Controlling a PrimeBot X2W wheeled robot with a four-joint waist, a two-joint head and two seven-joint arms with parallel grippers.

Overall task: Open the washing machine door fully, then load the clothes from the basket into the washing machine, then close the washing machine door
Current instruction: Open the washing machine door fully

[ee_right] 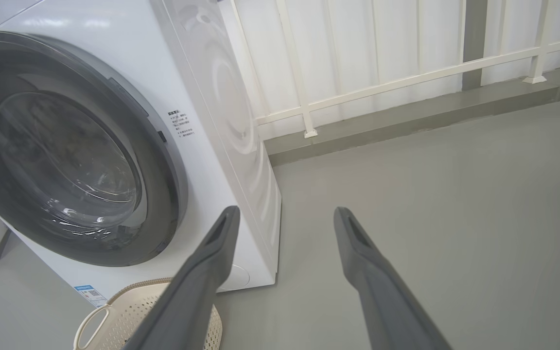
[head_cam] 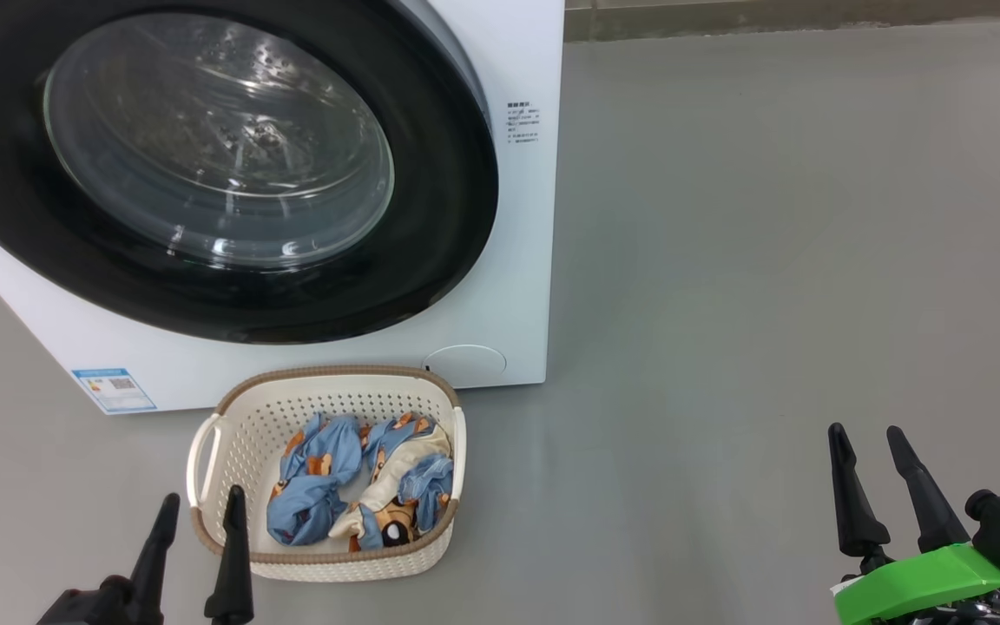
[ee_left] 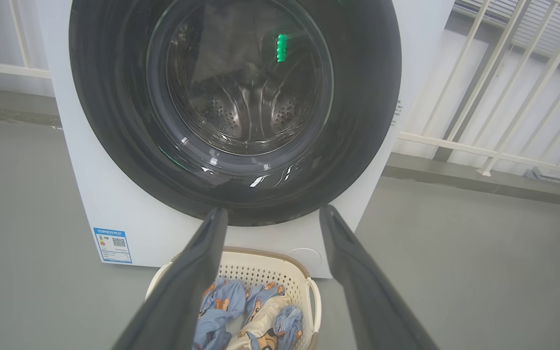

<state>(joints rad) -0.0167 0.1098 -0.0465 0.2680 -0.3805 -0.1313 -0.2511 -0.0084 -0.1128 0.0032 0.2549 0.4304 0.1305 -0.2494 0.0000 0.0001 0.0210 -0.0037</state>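
The white washing machine (head_cam: 517, 286) stands at the upper left, its round black-rimmed door (head_cam: 430, 217) shut against the front. On the floor in front of it sits the cream basket (head_cam: 240, 425), holding the blue and cream bear-print clothes (head_cam: 318, 486). My left gripper (head_cam: 202, 499) hangs open just in front of the basket's left corner, nothing between its fingers. Far off at the lower right, my right gripper (head_cam: 866, 431) is open and empty over bare floor. The left wrist view looks past my open left gripper (ee_left: 272, 211) at the door (ee_left: 114, 121) and the clothes (ee_left: 221, 304).
Grey floor (head_cam: 769, 260) stretches to the right of the machine. A white railing (ee_right: 382, 82) on a low kerb runs behind it. A blue label (head_cam: 114, 389) sits on the machine's lower left front. A green part (head_cam: 925, 577) sits on my right wrist.
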